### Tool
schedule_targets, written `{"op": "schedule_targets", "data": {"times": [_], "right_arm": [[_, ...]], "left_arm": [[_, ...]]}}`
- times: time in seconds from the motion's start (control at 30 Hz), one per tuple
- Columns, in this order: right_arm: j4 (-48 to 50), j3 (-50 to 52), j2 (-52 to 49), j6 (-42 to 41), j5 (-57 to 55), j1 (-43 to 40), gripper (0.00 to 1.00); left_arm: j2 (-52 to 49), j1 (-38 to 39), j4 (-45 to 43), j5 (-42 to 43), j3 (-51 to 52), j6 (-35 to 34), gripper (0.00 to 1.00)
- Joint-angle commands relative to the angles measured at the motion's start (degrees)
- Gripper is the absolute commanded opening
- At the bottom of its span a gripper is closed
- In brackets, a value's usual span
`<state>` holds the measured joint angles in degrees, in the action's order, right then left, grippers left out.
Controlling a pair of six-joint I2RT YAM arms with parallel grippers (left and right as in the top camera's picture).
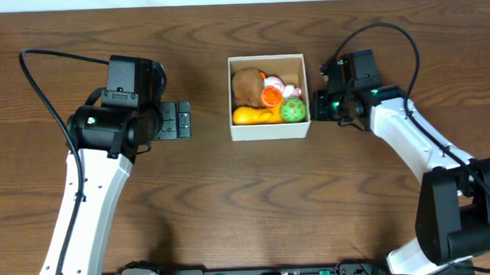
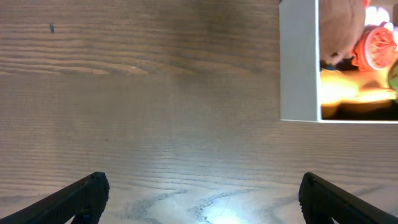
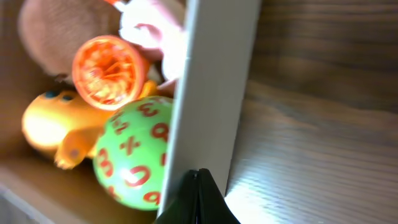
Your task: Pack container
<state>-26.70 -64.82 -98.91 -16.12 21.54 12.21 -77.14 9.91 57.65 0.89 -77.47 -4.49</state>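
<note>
Container point(image 1: 269, 131) with right jaws tight on its wall

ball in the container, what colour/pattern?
Green ball with red numbers and symbols, right against the container wall. It shows best in the right wrist view.

Bare brown wood-grain table point(image 1: 231, 195) spans the view.

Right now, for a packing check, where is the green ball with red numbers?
Overhead, the green ball with red numbers sits in the near right corner of the square white-walled container, beside the yellow toy and the orange ridged ball.
</note>
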Motion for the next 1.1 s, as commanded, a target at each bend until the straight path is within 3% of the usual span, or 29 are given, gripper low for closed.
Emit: {"op": "schedule_targets", "data": {"times": [0.0,0.17,0.33,0.57,0.7,0.8,0.9,0.97,1.03,1.07], "right_arm": [[0.4,0.1,4.7,0.1,2.8,0.9,0.01],[-1.6,0.0,12.5,2.2,-7.6,0.8,0.01],[-5.1,-1.0,25.6,9.3,-16.8,0.8,0.01],[-5.8,-1.2,45.1,11.1,-18.6,0.5,0.01],[-6.5,-1.2,53.7,11.1,-18.6,0.5,0.02],[-7.5,-1.2,58.4,11.1,-18.6,0.5,0.13],[-8.9,-1.2,61.5,11.1,-18.6,0.5,0.32],[-9.9,-1.2,62.6,11.1,-18.6,0.5,0.61],[-10.7,-1.2,63.1,11.1,-18.6,0.5,0.99],[-11.1,-1.2,63.1,11.1,-18.6,0.5,0.99]], "left_arm": [[-0.5,-0.2,0.2,-0.5,0.5,-0.3,0.98],[-0.4,-0.3,0.0,-0.6,0.5,-0.3,0.98],[2.4,-1.0,1.7,-0.7,-1.8,-0.6,0.98],[13.7,-6.1,-1.6,-1.1,-3.1,-1.9,0.98],[19.7,-8.7,-0.9,-6.7,-3.1,-5.9,0.98],[22.7,-9.5,-0.5,-9.1,-3.0,-5.9,0.98],[24.5,-9.5,0.0,-9.3,-3.0,-5.9,0.98],[24.9,-9.5,0.4,-9.3,-3.0,-5.9,0.98],[24.8,-9.5,1.0,-9.3,-3.0,-5.9,0.98],[24.7,-9.5,1.5,-9.3,-3.0,-5.9,0.98]]}}
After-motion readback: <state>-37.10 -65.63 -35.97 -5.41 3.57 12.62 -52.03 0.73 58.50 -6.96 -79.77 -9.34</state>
